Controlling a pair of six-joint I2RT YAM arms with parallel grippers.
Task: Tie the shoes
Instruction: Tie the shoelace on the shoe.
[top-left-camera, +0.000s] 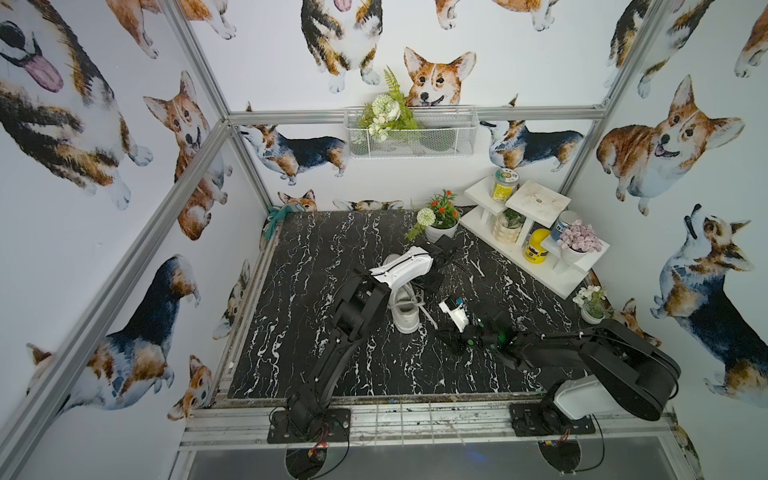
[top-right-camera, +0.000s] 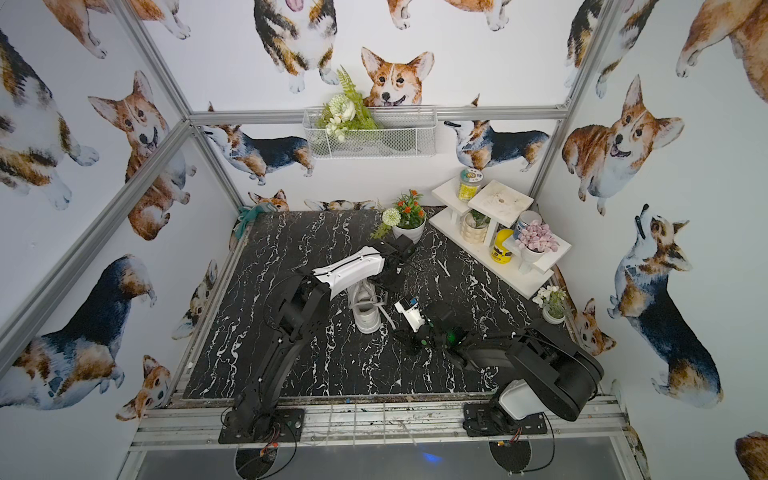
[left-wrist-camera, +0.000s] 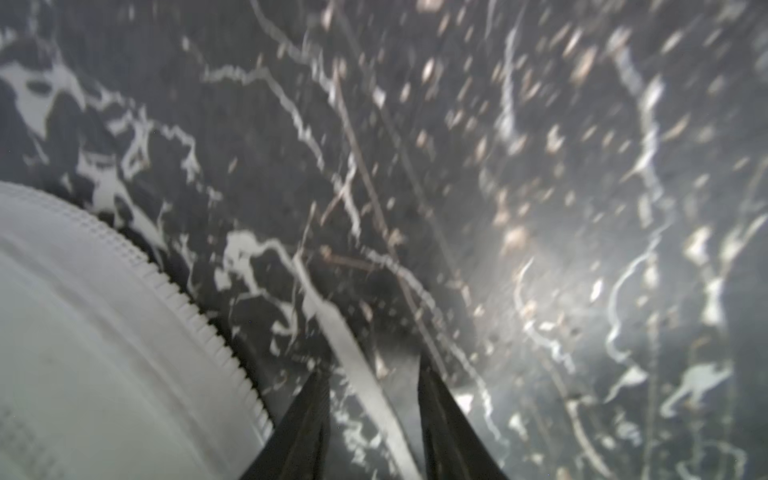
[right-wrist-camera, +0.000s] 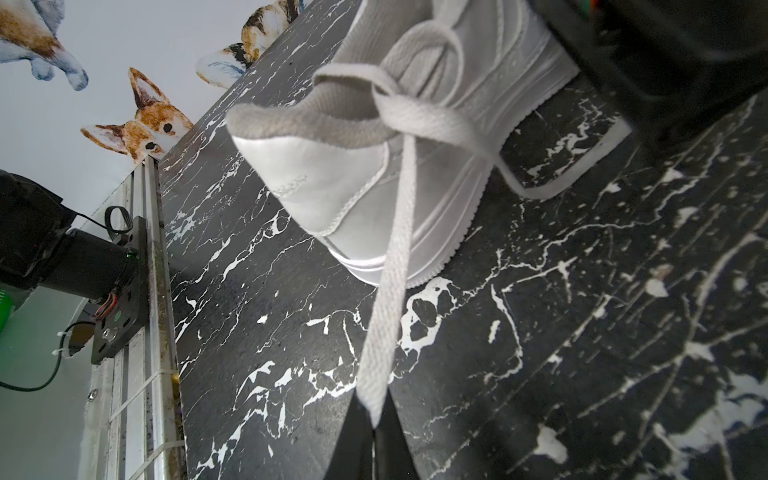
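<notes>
A white sneaker stands on the black marble table. My right gripper is shut on the end of one flat white lace, which runs taut from the shoe down to the fingertips. In a top view this gripper sits just right of the shoe's heel. My left gripper hangs low beside the shoe's toe, open, with the other lace lying on the table between its fingers. The left arm hides the front of the shoe in both top views.
A flower pot stands behind the shoe. A white stepped shelf with jars and pots fills the back right corner. A small pot sits at the right edge. A metal rail borders the table's front.
</notes>
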